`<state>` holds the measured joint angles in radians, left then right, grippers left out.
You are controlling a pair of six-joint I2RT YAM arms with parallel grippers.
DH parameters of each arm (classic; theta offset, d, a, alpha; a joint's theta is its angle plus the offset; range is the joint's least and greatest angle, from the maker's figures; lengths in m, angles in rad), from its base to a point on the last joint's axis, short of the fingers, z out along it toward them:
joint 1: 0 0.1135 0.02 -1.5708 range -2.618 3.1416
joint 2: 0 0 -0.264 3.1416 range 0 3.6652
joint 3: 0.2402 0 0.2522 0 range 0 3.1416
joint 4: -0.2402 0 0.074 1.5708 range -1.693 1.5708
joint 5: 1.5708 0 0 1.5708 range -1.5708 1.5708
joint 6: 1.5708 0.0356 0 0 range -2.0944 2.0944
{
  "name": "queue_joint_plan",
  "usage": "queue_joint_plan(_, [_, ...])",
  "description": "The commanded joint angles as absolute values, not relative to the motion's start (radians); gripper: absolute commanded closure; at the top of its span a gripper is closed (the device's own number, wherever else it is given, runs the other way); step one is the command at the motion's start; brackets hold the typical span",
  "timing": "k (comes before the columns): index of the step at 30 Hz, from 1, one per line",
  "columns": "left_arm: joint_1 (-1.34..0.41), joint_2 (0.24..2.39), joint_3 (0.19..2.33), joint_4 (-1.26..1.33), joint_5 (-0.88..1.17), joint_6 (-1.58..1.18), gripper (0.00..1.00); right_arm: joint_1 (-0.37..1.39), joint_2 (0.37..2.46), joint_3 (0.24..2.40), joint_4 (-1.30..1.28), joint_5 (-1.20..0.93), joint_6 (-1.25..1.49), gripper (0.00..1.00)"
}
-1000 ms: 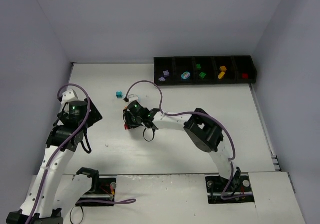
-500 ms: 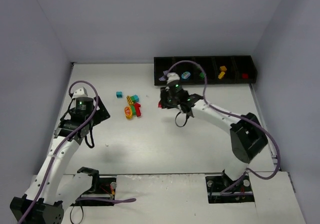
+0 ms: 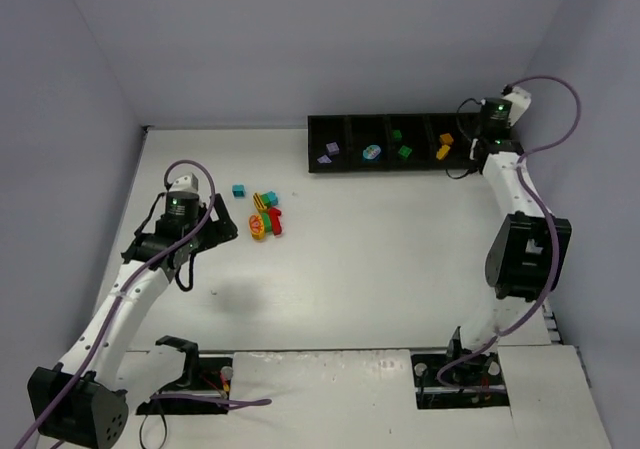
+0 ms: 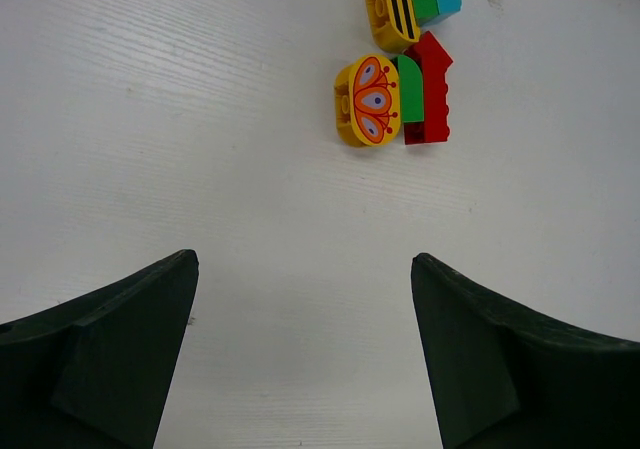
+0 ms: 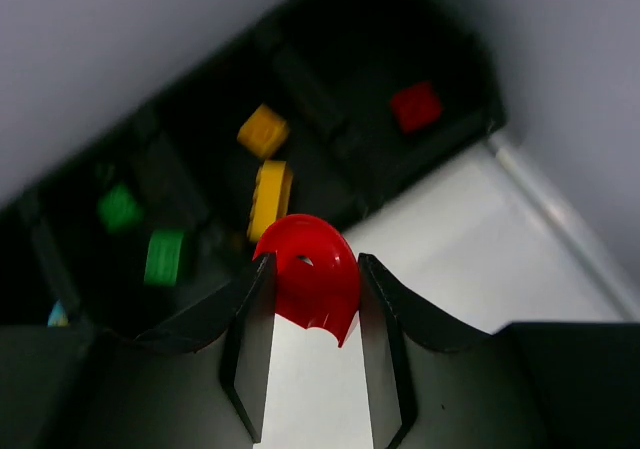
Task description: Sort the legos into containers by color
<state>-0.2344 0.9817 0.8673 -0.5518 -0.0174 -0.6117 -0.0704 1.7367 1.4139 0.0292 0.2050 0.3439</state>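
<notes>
Since the end bin of the tray [image 3: 420,166] already holds a red brick [image 5: 415,106], I have the right tool [image 5: 314,299] clamped on a rounded red lego [image 5: 310,264] near the tray's front wall, short of that bin. My left tool [image 4: 303,264] hangs wide over the tabletop [image 4: 200,119], facing the unsorted cluster [image 4: 395,99], I judge for the next pick.

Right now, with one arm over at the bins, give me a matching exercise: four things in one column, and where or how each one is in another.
Things:
1. red rounded brick
2. lone teal brick
3. lilac bricks
4. left fingers

Places or states:
A. in the leftmost bin of the tray
B. open, nothing between them
C. clamped between the right fingers
D. on the table, apart from the mixed cluster

Pairs: 1-C, 2-D, 3-A, 4-B.
</notes>
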Motion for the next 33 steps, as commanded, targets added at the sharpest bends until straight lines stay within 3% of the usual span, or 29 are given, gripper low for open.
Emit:
queue_joint_plan(1, [-0.241, 0.977, 0.874, -0.459, 0.033, -0.578, 0.19, -0.152, 1.853, 1.599, 0.095, 0.261, 0.361, 1.0])
queue_joint_plan(13, [-0.261, 0.97, 0.851, -0.428, 0.063, -0.466, 0.19, -0.222, 2.347, 2.127, 0.103, 0.293, 0.298, 0.98])
queue_joint_plan(18, [-0.261, 0.963, 0.836, -0.419, 0.1, -0.451, 0.19, -0.224, 2.474, 2.252, 0.127, 0.291, 0.285, 0.82])
queue_joint_plan(22, [-0.264, 0.98, 0.835, -0.42, 0.106, -0.449, 0.19, -0.224, 2.482, 2.267, 0.155, 0.267, 0.287, 0.5])
queue_joint_plan(26, [-0.265, 0.995, 0.831, -0.4, 0.109, -0.443, 0.19, -0.224, 2.43, 2.244, 0.163, 0.175, 0.264, 0.35])
queue_joint_plan(33, [-0.267, 1.003, 0.831, -0.341, 0.136, -0.407, 0.19, -0.218, 2.199, 2.049, 0.164, 0.017, 0.253, 0.34])
